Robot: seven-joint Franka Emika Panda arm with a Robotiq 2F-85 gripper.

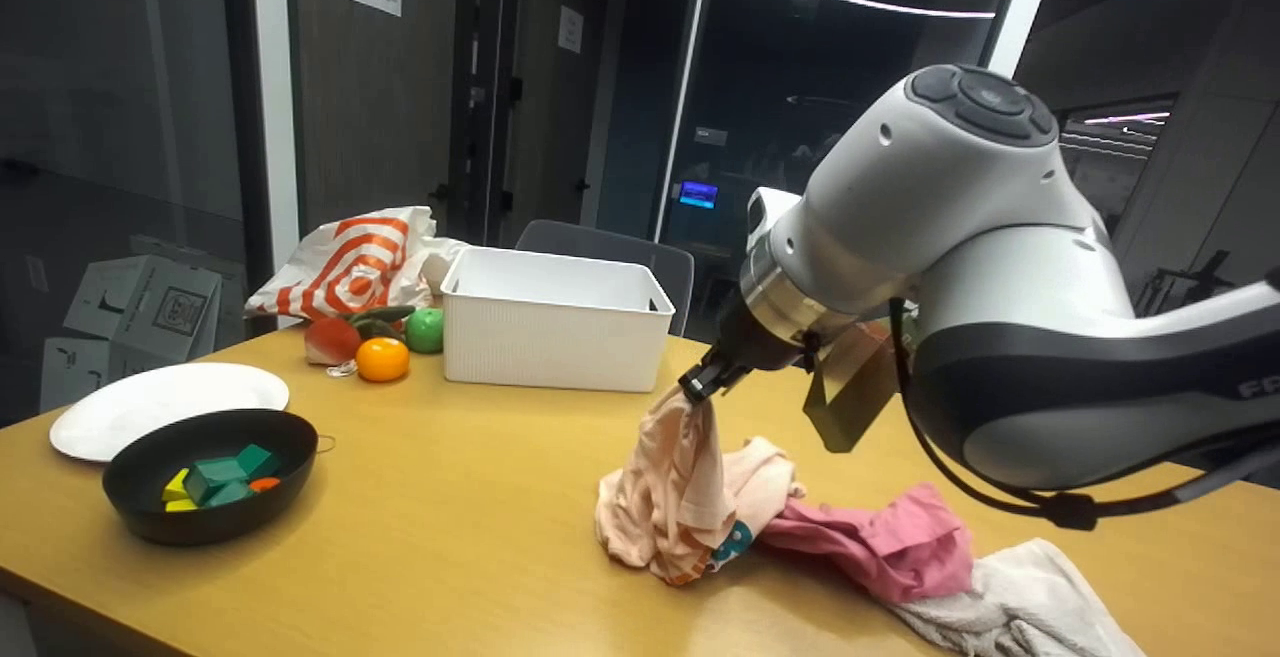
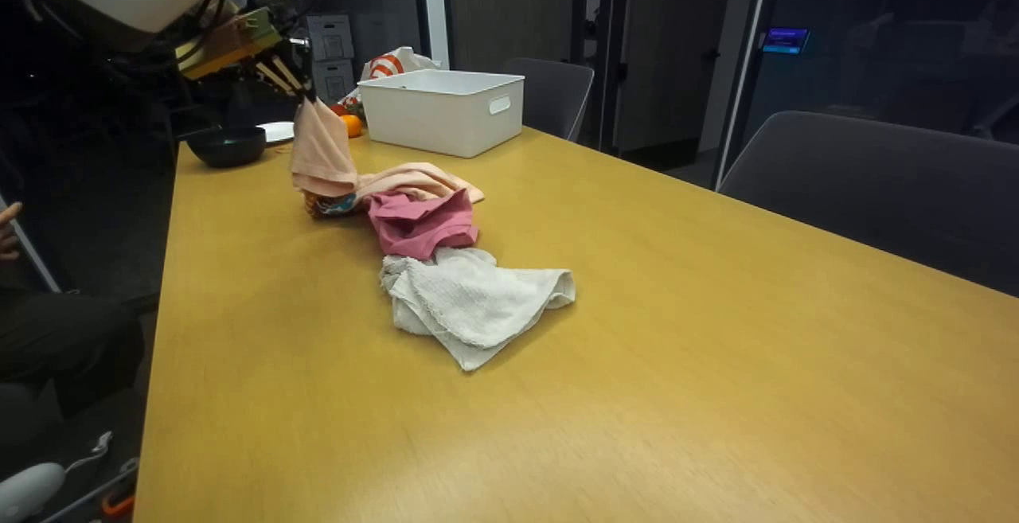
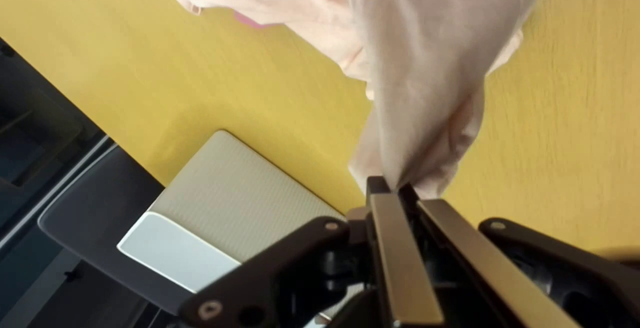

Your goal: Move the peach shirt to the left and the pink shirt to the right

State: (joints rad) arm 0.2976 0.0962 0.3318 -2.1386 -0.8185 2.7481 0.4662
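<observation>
The gripper [image 3: 393,186] is clamped on a bunched fold of the peach shirt [image 1: 690,482], its fingertips close together, so that the cloth hangs in a narrow tent from the pinch while the rest slumps on the wood-grained table [image 2: 716,372]. The shirt should prove light and limp, with nothing to break and no stiffness to push against; a pull will likely carry it leftward better than a shove. Only the very tips seem to hold it, so thin fabric might slide free if the trailing part snags; a deeper bite through several layers would be surer. Its loose part lies against the pink shirt [image 1: 890,542], which could be drawn along, though how far the two overlap is hidden. That crumpled pink piece looks just as soft, and a raised crease near its middle seems the best place to take it. Beyond, touching the pink, lies a white towel [image 2: 478,304] that may drag too; the white storage bin [image 1: 555,332] stands apart from all three.
</observation>
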